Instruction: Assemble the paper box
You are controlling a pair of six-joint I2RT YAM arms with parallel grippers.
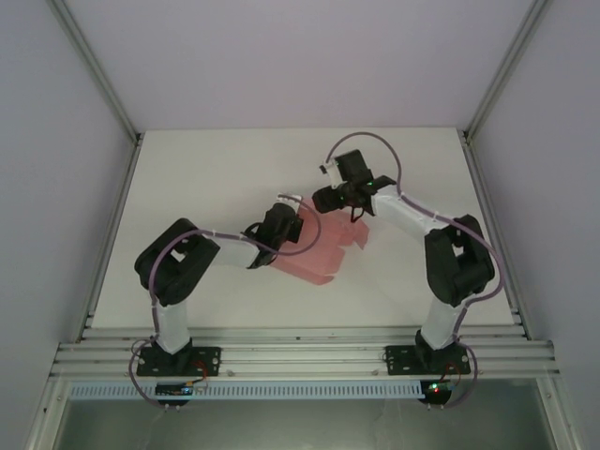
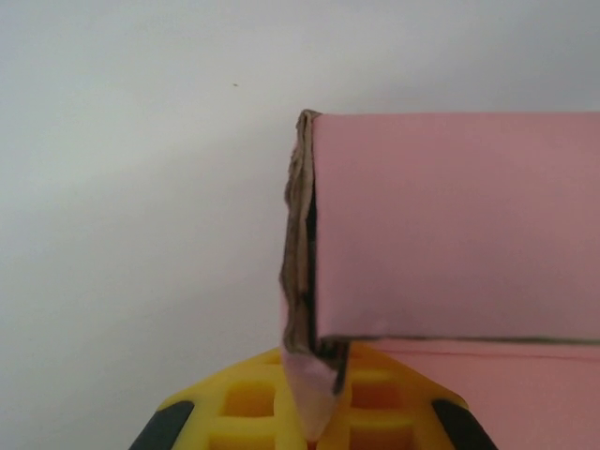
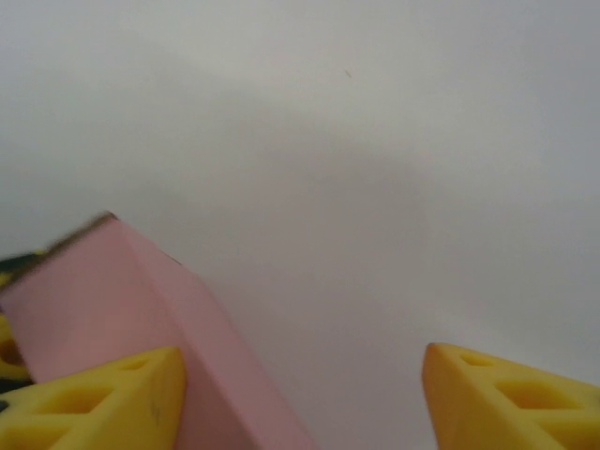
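White tabletop (image 1: 206, 178) carries the paper box (image 1: 319, 248), part-folded, centre of top view, btwn the arms; left pincer (image 2: 314, 412) is pinching a flap edge, bottom of its wrist view; right pincer (image 3: 300, 394) is spread, box wall beside one finger. Risk: thin card may buckle or slip if pushed w/o counter-hold; fold state partly hidden under arms.

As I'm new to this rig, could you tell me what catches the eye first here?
A pink box, partly folded, lies in the middle of the white table. The left gripper is shut on a flap at its corner. The right gripper stands open, its yellow fingers apart, with the box's edge beside one of them.
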